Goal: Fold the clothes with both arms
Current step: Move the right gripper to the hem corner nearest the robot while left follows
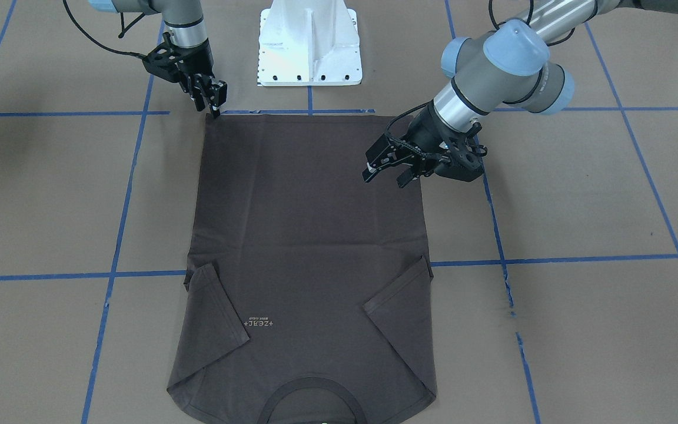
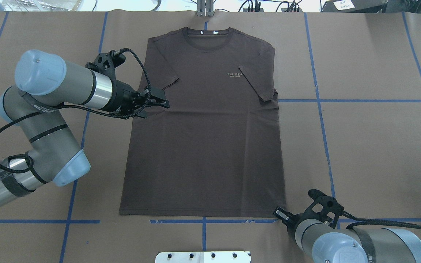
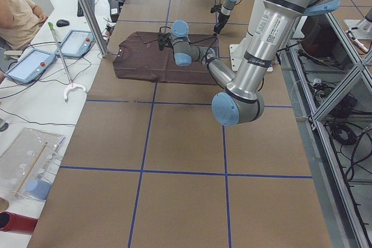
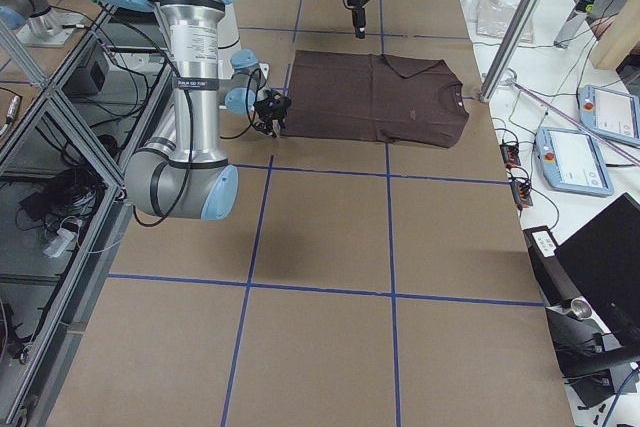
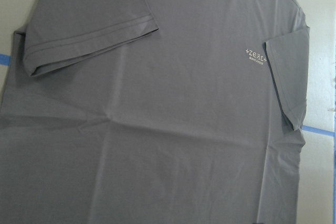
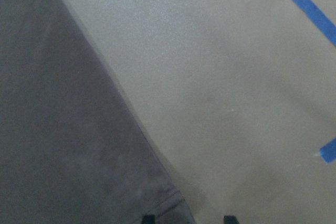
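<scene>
Dark brown-grey short-sleeved T-shirt [image 1: 309, 235] lies flat on the brown paper worktop [image 1: 580, 194], collar nearest. Right gripper [image 1: 214, 109], jaws apart, straddles the far hem corner; left gripper [image 1: 384, 179], jaws apart, hovers above a side edge. Likely risk: a shallow corner pinch slips, skewing the fold.

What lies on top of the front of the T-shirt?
Both short sleeves are folded inward onto the T-shirt front. The open left gripper hangs above one side edge. Fabric beneath the sleeves is hidden.
</scene>
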